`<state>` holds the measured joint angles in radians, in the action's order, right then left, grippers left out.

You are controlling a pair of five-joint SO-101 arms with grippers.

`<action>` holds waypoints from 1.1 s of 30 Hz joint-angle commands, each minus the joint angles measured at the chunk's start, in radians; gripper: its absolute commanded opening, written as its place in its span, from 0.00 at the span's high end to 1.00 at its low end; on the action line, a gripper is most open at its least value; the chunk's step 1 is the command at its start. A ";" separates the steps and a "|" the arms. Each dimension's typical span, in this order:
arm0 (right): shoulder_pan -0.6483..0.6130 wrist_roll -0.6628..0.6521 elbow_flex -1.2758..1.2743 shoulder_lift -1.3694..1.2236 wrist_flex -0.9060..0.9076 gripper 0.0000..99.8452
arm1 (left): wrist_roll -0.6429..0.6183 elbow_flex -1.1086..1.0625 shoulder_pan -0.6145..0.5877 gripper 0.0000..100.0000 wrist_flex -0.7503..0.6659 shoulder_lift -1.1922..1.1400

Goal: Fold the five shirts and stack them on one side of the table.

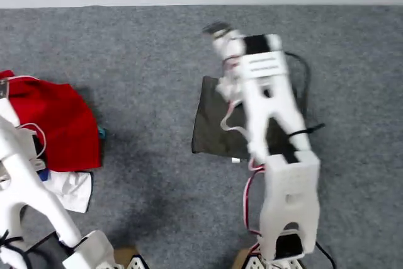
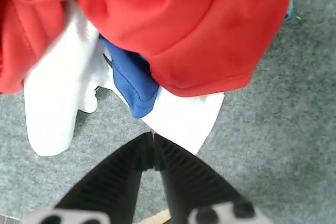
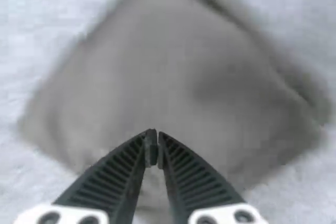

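From above I see the grey shirt [image 1: 211, 118] lying folded near the middle of the table [image 1: 145, 174], and the right arm [image 1: 271, 108] stretches over it. At the left edge the red shirt [image 1: 60, 121] lies on top of a pile, with the white shirt [image 1: 72, 190] coming out under it, just beside the left arm [image 1: 25, 187]. In the left wrist view the left gripper [image 2: 153, 148] has its jaws pressed together with nothing between them, just beside the white shirt's edge. A blue shirt [image 2: 131, 82] shows between the red one and the white one. In the right wrist view the right gripper [image 3: 154, 142] is also pressed together, over the grey shirt. I cannot tell if it touches the cloth.
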<state>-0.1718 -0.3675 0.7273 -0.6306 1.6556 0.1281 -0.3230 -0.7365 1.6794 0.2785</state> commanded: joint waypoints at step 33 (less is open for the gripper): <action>0.209 0.176 0.057 -0.173 -0.220 0.89 | 0.048 0.004 -0.002 1.00 -0.012 0.032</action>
<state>0.0476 -0.2033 0.7288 -0.8132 1.4530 0.1665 -0.3230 -0.7380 1.6794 0.2785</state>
